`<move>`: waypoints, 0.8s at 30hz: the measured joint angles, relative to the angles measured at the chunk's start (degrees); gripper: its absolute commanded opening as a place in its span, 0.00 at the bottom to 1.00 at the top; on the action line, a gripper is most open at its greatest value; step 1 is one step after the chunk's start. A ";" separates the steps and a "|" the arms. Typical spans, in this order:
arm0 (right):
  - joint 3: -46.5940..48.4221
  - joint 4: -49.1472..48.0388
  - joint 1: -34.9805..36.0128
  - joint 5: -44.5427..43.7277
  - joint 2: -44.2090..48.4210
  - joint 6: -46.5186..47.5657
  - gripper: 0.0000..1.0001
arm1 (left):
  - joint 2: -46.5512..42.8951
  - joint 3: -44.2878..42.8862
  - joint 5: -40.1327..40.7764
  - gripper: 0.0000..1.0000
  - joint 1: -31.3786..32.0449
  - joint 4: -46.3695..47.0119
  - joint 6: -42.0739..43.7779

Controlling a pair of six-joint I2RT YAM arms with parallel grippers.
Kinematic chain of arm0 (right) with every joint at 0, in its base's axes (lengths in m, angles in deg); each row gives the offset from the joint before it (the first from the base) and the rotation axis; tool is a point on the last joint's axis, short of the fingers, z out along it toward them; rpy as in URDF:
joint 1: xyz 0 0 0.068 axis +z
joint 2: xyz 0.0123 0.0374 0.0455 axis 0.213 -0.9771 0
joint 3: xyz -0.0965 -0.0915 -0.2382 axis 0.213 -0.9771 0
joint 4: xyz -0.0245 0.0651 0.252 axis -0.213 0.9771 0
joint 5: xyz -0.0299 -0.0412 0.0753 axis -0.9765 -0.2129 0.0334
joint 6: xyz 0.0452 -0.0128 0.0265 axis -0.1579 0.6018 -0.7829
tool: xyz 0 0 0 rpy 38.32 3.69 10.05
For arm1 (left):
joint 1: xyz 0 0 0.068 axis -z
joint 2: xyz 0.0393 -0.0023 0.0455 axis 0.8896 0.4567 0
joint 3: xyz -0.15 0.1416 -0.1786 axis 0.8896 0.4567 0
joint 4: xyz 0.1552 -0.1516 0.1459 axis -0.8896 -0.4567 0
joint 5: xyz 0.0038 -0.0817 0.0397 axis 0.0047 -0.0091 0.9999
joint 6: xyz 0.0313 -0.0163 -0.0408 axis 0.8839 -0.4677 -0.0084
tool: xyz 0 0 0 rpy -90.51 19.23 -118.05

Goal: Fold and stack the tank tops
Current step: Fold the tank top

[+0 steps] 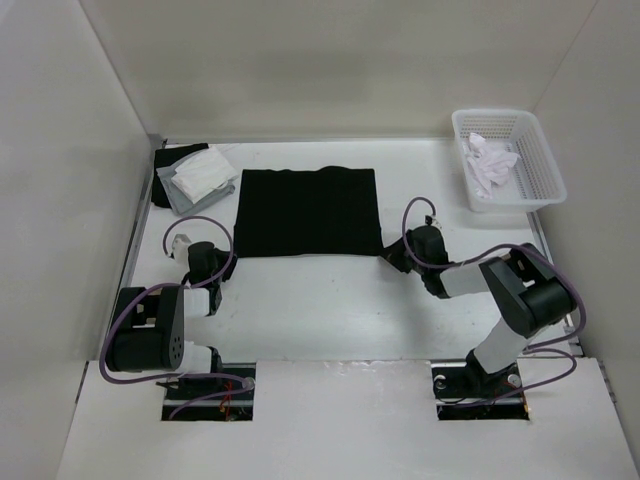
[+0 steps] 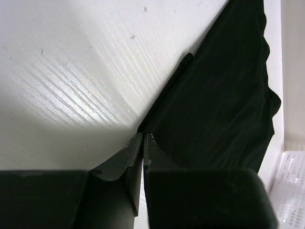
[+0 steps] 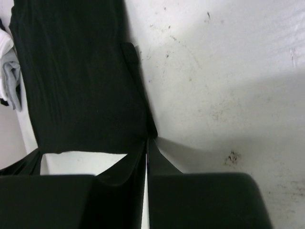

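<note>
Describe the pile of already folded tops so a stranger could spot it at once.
Start at the white table and go to its far left corner. There lies the folded pile, white on grey with black showing beneath. Unlike the black tank top spread flat beside it, it is small and layered.

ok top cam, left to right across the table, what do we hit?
Folded stack of white and grey tops → black tank top, spread flat → right hand at its near right corner → white mesh basket. The left hand is left out because it overlaps the stack sideways.
</note>
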 measured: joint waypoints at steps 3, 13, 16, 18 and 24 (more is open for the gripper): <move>-0.14 -0.16 0.23 -2.00 0.61 0.96 0.00 | -1.07 0.01 -0.25 0.00 0.00 -0.60 -0.01; -3.11 15.14 6.17 -10.27 44.45 8.97 0.00 | -40.52 -3.53 -2.79 0.00 2.24 -18.66 0.78; 1.70 27.50 10.84 -14.44 59.02 12.46 0.00 | -54.07 -11.37 -2.63 0.00 4.19 -31.01 2.76; 6.86 33.68 14.22 -17.01 65.61 14.50 0.00 | -58.21 -15.85 -2.55 0.00 4.89 -34.70 3.73; 22.83 46.06 26.62 -26.69 72.85 18.84 0.01 | -66.96 -32.10 -1.86 0.00 5.83 -42.81 6.78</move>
